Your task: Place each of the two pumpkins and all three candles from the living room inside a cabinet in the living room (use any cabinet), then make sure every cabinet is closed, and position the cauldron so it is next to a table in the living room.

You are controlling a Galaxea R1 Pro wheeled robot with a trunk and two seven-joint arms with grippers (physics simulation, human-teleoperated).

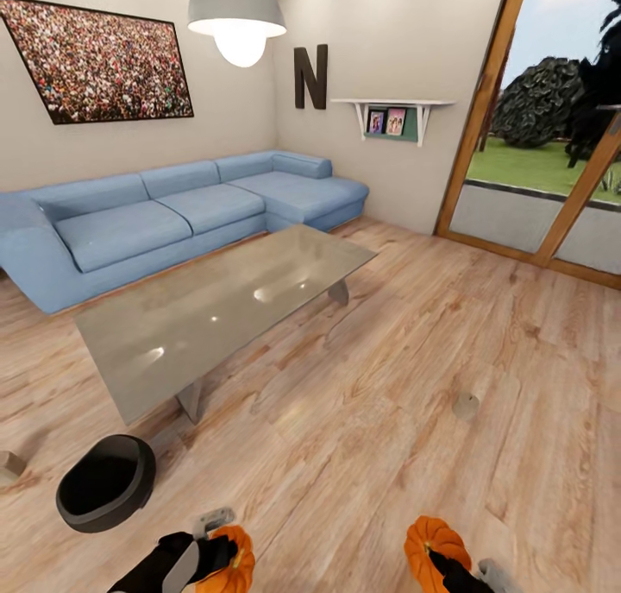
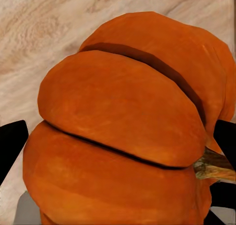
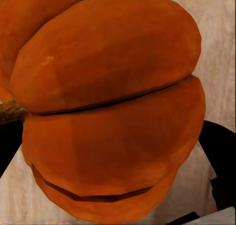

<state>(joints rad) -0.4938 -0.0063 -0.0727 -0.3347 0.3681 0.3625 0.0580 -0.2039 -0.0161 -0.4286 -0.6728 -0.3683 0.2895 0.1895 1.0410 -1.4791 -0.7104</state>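
A: Head view, count?
B: Pumpkins, two: one (image 1: 231,563) in the left gripper (image 1: 216,551), one (image 1: 429,548) in the right gripper (image 1: 444,567), both low over the wood floor (image 1: 362,403); candles, two: one (image 1: 467,405) on the floor right of the glass table (image 1: 216,308), one (image 1: 10,465) at the left edge; cauldron (image 1: 105,481), one, just beside the table's near corner.
A: Left wrist view?
B: One pumpkin (image 2: 123,126); black fingers (image 2: 10,146) clamped on its sides.
A: Right wrist view?
B: One pumpkin (image 3: 108,102); fingers (image 3: 219,156) clamped likewise.

Stretching along the wall: blue sofa (image 1: 172,217). Standing before it on the wood floor (image 1: 388,386): glass table (image 1: 216,308). Hanging overhead: lamp (image 1: 237,15); framed crowd picture (image 1: 99,62) hanging behind.
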